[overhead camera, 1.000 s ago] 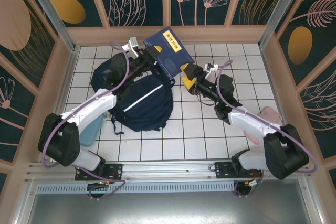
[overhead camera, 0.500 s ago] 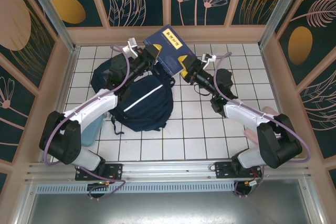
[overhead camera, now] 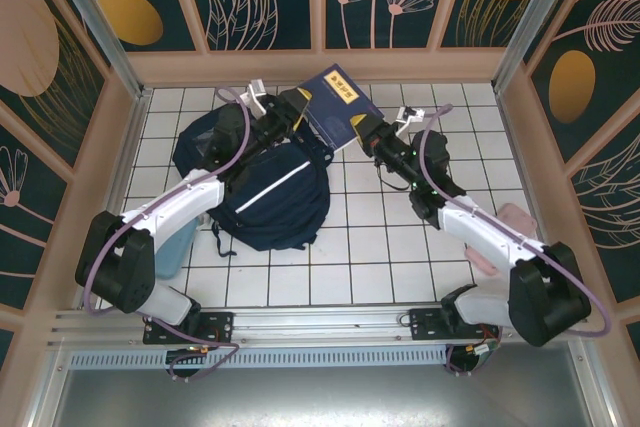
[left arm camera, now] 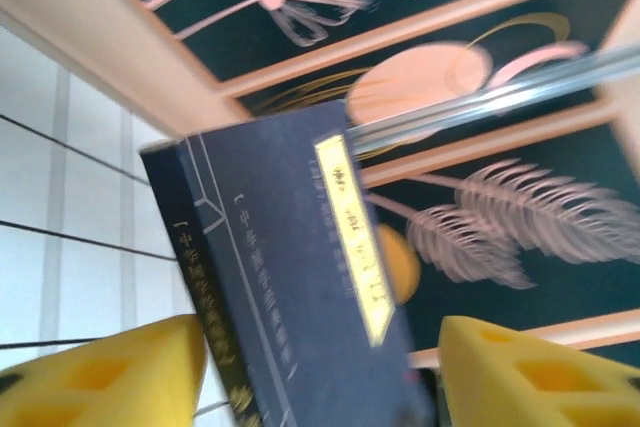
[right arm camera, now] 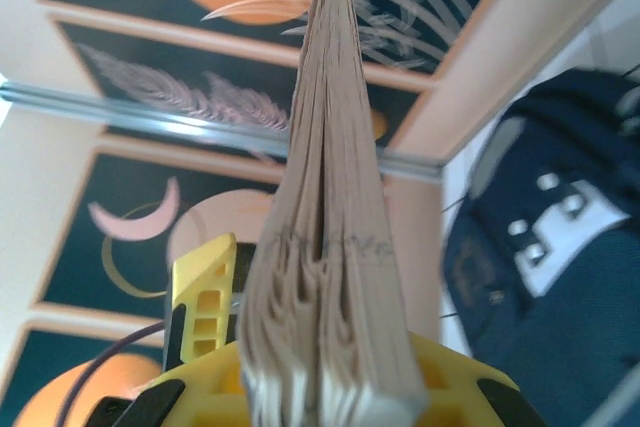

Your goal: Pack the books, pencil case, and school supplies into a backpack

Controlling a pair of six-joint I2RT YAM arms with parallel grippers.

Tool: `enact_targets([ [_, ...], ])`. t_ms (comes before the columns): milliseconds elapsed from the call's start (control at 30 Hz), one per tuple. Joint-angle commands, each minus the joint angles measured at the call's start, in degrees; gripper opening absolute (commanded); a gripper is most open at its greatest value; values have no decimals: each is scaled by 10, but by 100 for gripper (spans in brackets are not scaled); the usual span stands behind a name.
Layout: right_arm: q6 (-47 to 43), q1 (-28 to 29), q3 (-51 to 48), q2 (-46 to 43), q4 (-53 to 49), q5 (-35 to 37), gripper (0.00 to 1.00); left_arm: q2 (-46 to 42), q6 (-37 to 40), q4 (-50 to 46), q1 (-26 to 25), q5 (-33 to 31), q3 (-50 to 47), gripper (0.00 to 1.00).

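Navy backpack (overhead camera: 268,197) lies near-left on tiles (overhead camera: 380,247) & just far-right of it the navy book (overhead camera: 335,105) sits up in air btwn both arms, right gripper (overhead camera: 364,131) clenched on its page edge, left gripper (overhead camera: 299,107) spread loose round the spine.

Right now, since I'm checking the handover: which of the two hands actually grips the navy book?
The right hand: its fingers are shut on the book at its page edge. The left hand stands open, fingers apart either side of the cover.
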Motion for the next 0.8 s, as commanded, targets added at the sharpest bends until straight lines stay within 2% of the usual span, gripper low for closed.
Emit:
enact_targets([
  [0,-92,-7,39,-48,-139,80,0,12,160,-186,0,7,41,75],
  [133,-136,-23,39,-85,-243,132,0,42,332,-380,-1,-45,89,79],
  [300,-147,-57,18,-113,-300,135,0,47,432,-459,-5,-68,81,78],
  [367,-145,-68,12,-119,-311,129,0,54,495,-504,-16,-67,89,78],
  [400,-144,-73,10,-122,-315,124,0,61,522,-541,-25,-97,102,79],
  [567,-147,-97,9,-130,-328,115,0,100,582,-663,-63,-180,152,78],
  [767,-144,-109,9,-126,-329,105,0,146,590,-697,-102,-236,166,74],
])
